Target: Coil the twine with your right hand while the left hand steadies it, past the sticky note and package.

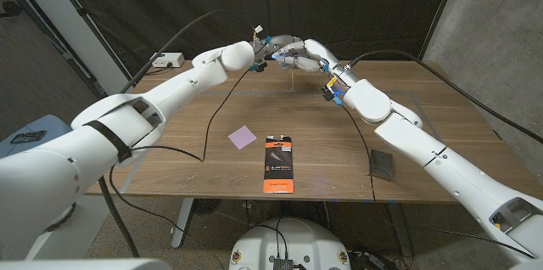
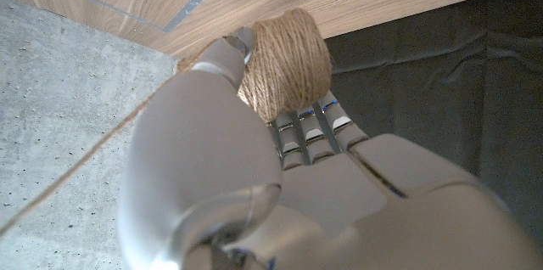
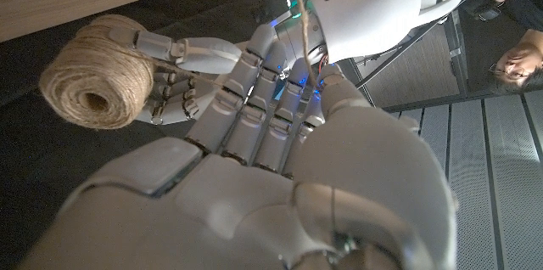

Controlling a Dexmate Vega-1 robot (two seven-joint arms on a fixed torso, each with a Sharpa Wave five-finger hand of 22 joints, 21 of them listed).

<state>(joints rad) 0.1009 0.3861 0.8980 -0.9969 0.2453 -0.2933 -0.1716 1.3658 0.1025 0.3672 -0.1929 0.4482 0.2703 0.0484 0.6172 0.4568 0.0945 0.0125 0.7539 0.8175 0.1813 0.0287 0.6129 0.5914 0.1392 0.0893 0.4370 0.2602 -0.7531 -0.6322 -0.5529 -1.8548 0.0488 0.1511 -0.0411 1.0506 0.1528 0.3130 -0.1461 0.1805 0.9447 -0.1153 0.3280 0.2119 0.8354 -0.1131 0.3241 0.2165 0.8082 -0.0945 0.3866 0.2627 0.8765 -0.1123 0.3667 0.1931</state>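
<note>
Holding the twine ball (image 2: 284,62) up off the table (image 1: 339,147) at about 12 o'clock, your left hand (image 1: 276,52) has its fingers wrapped round it. Your right hand (image 1: 299,56) is right against it, a strand running by its fingers (image 3: 263,100), grip unclear. Sticky note (image 1: 242,137) and package (image 1: 277,164) lie near 6 o'clock.
</note>
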